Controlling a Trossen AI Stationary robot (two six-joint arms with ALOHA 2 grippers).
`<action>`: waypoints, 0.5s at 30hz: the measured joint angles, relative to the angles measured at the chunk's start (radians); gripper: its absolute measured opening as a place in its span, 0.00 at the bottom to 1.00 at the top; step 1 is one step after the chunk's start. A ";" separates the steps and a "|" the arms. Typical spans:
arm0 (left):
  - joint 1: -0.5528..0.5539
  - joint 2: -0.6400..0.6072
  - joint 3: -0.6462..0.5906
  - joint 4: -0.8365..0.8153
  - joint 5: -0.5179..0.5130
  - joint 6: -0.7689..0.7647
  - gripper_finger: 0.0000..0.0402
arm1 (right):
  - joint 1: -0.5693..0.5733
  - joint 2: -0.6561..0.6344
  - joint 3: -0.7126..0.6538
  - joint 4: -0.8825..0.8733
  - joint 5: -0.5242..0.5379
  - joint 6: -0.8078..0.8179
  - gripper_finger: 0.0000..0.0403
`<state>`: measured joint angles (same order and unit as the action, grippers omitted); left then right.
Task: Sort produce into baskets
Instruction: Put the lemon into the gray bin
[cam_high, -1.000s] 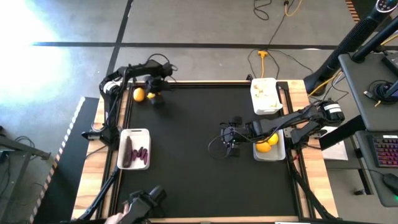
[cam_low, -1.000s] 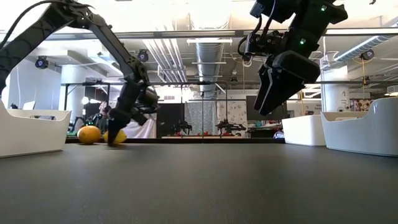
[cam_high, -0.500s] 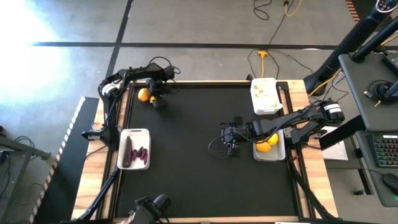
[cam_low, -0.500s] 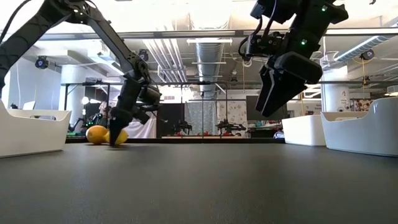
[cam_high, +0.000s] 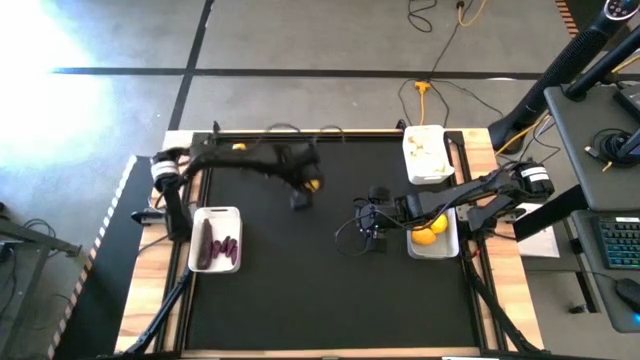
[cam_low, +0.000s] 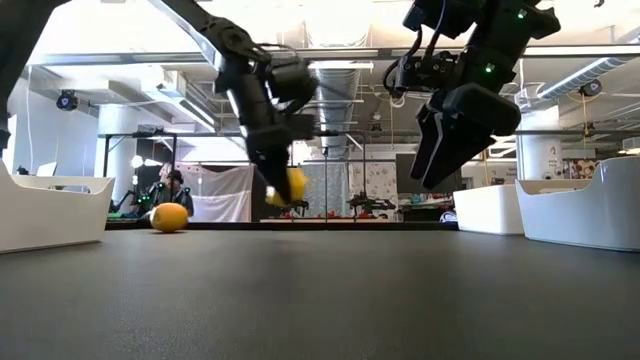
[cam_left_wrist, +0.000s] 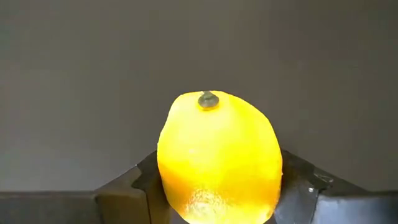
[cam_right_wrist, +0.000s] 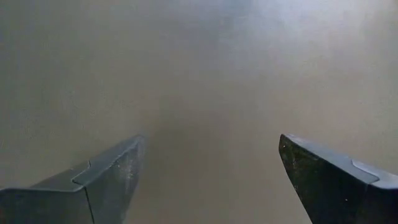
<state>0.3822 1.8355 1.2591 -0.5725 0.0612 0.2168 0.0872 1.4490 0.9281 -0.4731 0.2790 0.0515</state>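
Note:
My left gripper (cam_high: 308, 185) is shut on a yellow lemon (cam_left_wrist: 217, 155) above the black mat, left of the table's middle; it shows lifted in the low view (cam_low: 290, 187). A second lemon (cam_high: 238, 148) rests on the mat at the far left edge and also shows in the low view (cam_low: 169, 216). My right gripper (cam_high: 372, 228) hangs open and empty above the mat (cam_right_wrist: 205, 93), just left of the white tray with lemons (cam_high: 447, 247). Another tray (cam_high: 215, 212) at the left holds the dark purple pieces (cam_high: 206, 243). A third tray (cam_high: 440, 172) at the far right holds garlic (cam_high: 425, 150). My left gripper pinches the lemon between its two fingers (cam_left_wrist: 134, 186), one on each of the lemon's opposite sides (cam_left_wrist: 168, 180). The stem nub (cam_left_wrist: 208, 99) points away from the wrist. The fingers slant downward, and the lemon is lifted clear of the mat.
The black mat (cam_high: 300, 290) is bare in its middle and near parts. Wooden borders and arm bases flank the mat on the left (cam_high: 165, 170) and right (cam_high: 530, 180). Cables lie on the floor beyond the far edge.
My left gripper has taken one of the two lemons at the far left corner, lifted it clear of the mat, and carried it toward the table's right edge. The other lemon stays on the mat by the far left edge.

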 joint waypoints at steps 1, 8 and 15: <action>-0.034 0.000 -0.023 0.067 -0.002 -0.025 0.47 | 0.001 0.000 -0.002 0.005 -0.006 0.000 0.90; -0.192 0.000 -0.158 0.406 -0.009 -0.178 0.47 | 0.016 0.027 -0.026 0.127 -0.075 0.004 0.90; -0.262 0.032 -0.229 0.595 -0.029 -0.256 0.52 | 0.015 0.108 -0.034 0.289 -0.105 -0.011 0.90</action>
<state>0.1202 1.8671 1.0299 0.0228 0.0321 -0.0388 0.1024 1.5575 0.8936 -0.1839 0.1738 0.0401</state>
